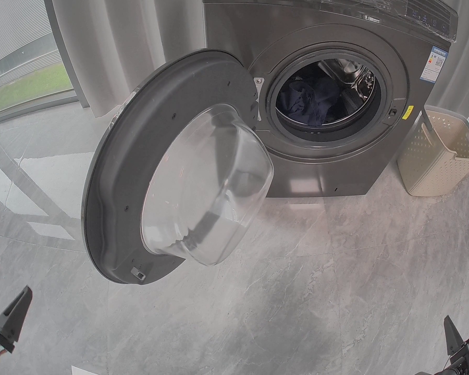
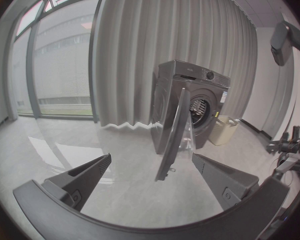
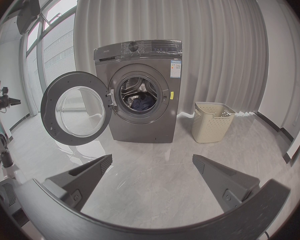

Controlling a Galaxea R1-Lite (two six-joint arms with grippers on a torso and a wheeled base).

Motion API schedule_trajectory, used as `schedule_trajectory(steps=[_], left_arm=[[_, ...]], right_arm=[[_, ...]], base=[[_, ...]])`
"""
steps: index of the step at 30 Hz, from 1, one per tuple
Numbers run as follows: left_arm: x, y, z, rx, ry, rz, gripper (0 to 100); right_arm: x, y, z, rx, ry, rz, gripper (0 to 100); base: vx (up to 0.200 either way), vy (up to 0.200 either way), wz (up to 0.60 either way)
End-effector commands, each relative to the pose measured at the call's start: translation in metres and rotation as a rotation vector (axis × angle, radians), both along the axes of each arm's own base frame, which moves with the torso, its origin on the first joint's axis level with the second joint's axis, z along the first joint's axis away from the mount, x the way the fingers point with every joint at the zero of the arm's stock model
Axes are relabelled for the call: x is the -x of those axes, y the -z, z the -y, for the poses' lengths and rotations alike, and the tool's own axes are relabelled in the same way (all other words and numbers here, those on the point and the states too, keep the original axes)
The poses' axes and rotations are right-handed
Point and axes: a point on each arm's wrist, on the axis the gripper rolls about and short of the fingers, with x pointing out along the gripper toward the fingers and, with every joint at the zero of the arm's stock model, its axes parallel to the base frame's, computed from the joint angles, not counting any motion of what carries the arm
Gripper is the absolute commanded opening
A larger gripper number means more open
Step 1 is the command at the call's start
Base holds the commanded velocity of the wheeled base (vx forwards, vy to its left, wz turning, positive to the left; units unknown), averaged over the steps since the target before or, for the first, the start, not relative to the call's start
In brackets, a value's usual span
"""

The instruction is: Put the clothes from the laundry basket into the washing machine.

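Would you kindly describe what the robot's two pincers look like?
Both the left pincer and right pincer are dark grey, each with two wedge-shaped fingers tapering to ribbed tips, mounted on a curved dark rail.

The left gripper (image 1: 8,279) sits in the lower left corner of the head view, its two dark fingers (image 1: 15,308) spread apart and pointing up the frame. The right gripper (image 1: 462,311) sits in the lower right corner, also spread. Each wrist view shows its own jaws wide apart.
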Motion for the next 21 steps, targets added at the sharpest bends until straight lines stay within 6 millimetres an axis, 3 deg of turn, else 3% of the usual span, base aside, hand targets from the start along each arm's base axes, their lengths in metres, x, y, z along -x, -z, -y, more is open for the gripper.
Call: schedule_trajectory(steps=[1,11,21], left_arm=[[-0.071,-0.03,0.005,0.052,0.177,-0.187,100],[-0.111,-0.03,0.02,0.047,0.314,-0.239,100],[-0.127,-0.028,0.046,0.027,0.477,-0.247,100]], right_arm=[[0.0,0.004,0.0,0.001,0.0,0.002,100],[0.001,0.004,0.0,0.001,0.0,-0.003,100],[0.001,0.004,0.0,-0.001,0.0,-0.004,100]], base=[[0.0,0.0,0.0],[0.0,0.0,0.0],[0.0,0.0,0.0]])
